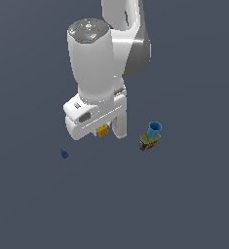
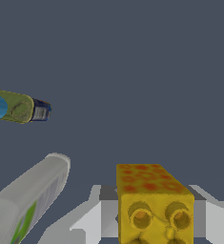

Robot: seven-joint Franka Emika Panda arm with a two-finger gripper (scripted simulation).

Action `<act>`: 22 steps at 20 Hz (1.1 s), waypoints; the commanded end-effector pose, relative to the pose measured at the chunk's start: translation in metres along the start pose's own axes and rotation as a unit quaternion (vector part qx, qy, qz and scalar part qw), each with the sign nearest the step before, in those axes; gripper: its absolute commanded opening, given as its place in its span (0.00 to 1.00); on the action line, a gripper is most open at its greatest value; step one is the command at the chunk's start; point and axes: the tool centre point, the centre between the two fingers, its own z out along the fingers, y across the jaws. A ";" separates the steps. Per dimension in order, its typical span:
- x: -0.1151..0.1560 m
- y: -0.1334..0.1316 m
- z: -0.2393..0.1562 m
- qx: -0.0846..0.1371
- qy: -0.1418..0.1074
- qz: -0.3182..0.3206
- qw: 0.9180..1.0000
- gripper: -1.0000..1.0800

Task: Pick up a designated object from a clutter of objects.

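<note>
The tiny yellow-orange studded brick [image 1: 102,130] sits between my gripper's [image 1: 103,133] fingers, under the white hand. In the wrist view the brick [image 2: 151,200] fills the gap between the two grey fingers [image 2: 92,217], which press on its sides. The gripper is shut on it. The white bottle with the green label [image 2: 30,200] lies close beside the gripper. The blue cup [image 1: 155,128] and the colourful box [image 1: 147,142] stand together at the exterior view's right. The tiny blue piece [image 1: 64,154] lies apart at the exterior view's left.
The floor is a plain dark grey-blue surface. In the wrist view the cup and box [image 2: 18,107] show far off to one side. The arm's large white body hangs over the brick in the exterior view.
</note>
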 end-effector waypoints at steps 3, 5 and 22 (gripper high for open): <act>0.018 -0.003 -0.045 0.001 0.000 0.000 1.000 0.00; 0.026 -0.004 -0.063 0.001 -0.001 0.000 1.000 0.00; 0.063 -0.006 -0.142 0.002 -0.001 0.000 1.000 0.00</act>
